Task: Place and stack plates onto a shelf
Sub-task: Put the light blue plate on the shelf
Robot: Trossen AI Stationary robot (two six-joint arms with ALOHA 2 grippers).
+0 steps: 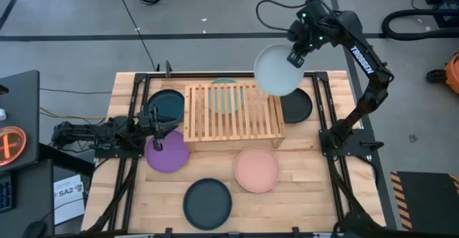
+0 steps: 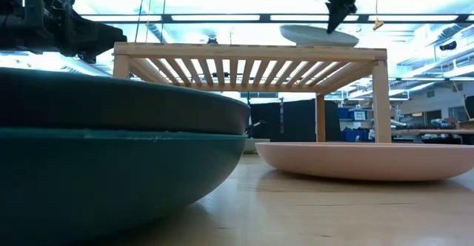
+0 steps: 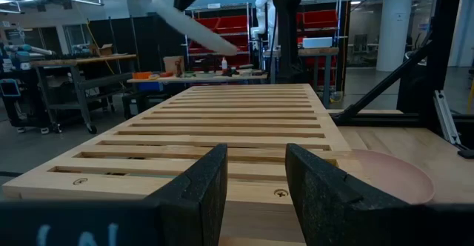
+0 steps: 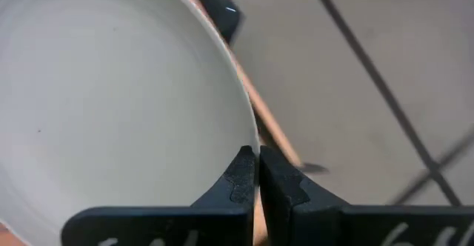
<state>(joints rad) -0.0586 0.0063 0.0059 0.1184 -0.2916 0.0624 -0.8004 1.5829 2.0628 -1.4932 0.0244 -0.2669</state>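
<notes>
Pale plate (image 1: 277, 70) hanging above shelf (image 1: 233, 113) corner; my right jaws (image 4: 257, 157) are clenching its rim, left jaws (image 3: 255, 173) are gaping, holding nothing.

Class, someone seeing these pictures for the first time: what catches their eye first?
The right gripper holds a pale plate by its rim, raised over the far right corner of the wooden shelf. Other plates ring the shelf, among them a pink plate and a purple plate.

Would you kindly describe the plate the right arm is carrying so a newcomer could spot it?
Find the slatted wooden shelf mid-table, then look above its far right corner. There the right pincer pinches the rim of a pale blue-white plate, the only one held in the air.
</notes>
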